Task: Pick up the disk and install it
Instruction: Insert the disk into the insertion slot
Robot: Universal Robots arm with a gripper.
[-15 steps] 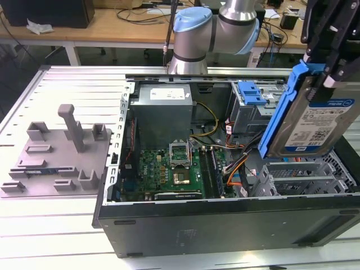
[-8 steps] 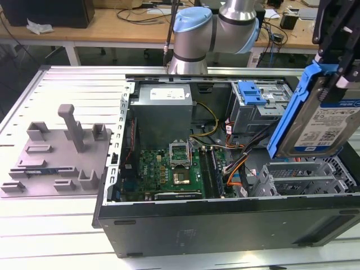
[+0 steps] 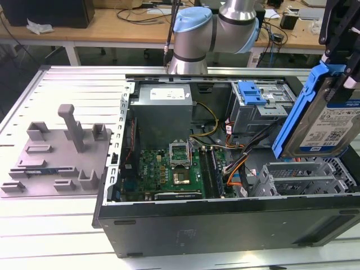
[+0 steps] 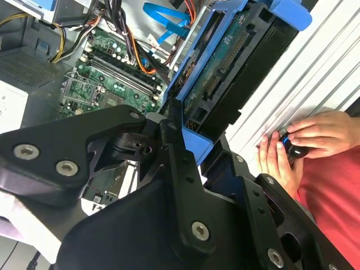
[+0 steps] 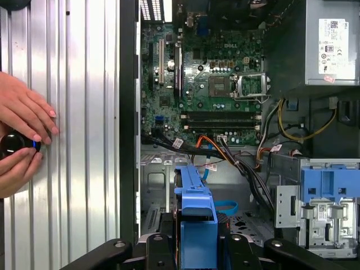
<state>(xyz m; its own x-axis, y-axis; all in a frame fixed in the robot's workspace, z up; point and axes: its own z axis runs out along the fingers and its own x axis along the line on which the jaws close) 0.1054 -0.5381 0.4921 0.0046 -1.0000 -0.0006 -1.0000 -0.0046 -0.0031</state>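
The disk (image 3: 329, 121), a silver hard drive with a white-and-blue label in a bright blue carrier frame, hangs tilted in the air at the exterior view's right. It is over the end of an open computer case (image 3: 225, 225). The gripper (image 3: 339, 56) is clenched on the disk's upper end. In the second wrist view its black fingers (image 4: 177, 169) press on either side of the blue frame.

Under the disk, inside the case, sits a grey metal drive bay (image 3: 304, 174). Near it stands a grey drive cage (image 3: 259, 112) topped by a small blue latch (image 3: 250, 93). Further along the case are a green motherboard (image 3: 169, 169) and a grey power supply (image 3: 160, 109).

The case lies on its side on a ribbed metal table (image 3: 67, 90). At the exterior view's left, apart from the case, a grey plastic stand (image 3: 56, 152) with upright posts rests on the table.

In the first wrist view a person's hands (image 5: 22, 121) rest on the table beside the case, cupped around a small black object (image 5: 11, 145).
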